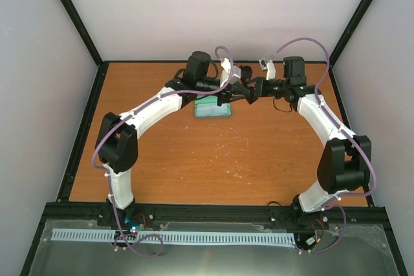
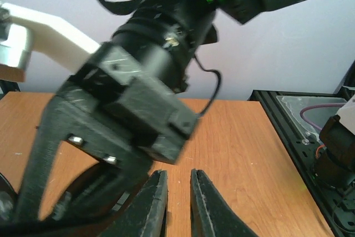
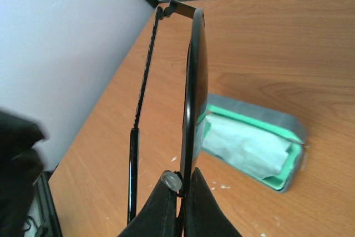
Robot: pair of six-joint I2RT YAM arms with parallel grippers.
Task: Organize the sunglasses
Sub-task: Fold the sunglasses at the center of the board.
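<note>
My right gripper (image 3: 181,184) is shut on the sunglasses (image 3: 192,81) at the bridge, beside a clear nose pad. They are held edge-on above the table, one thin black temple arm (image 3: 141,101) folded out to the left. The grey-blue case (image 3: 260,116) lies open below and to the right, green inside, with the light-blue cloth (image 3: 247,142) in it. It also shows in the top view (image 1: 213,109). My left gripper (image 2: 178,176) has its jaws a narrow gap apart and empty, right in front of the right gripper (image 2: 127,115). The two meet above the case's right end (image 1: 248,90).
The wooden table (image 1: 213,159) is boxed in by a black frame (image 1: 84,127) and pale walls. A black rail (image 2: 299,120) runs along the table's edge in the left wrist view. White specks dot the wood near the case.
</note>
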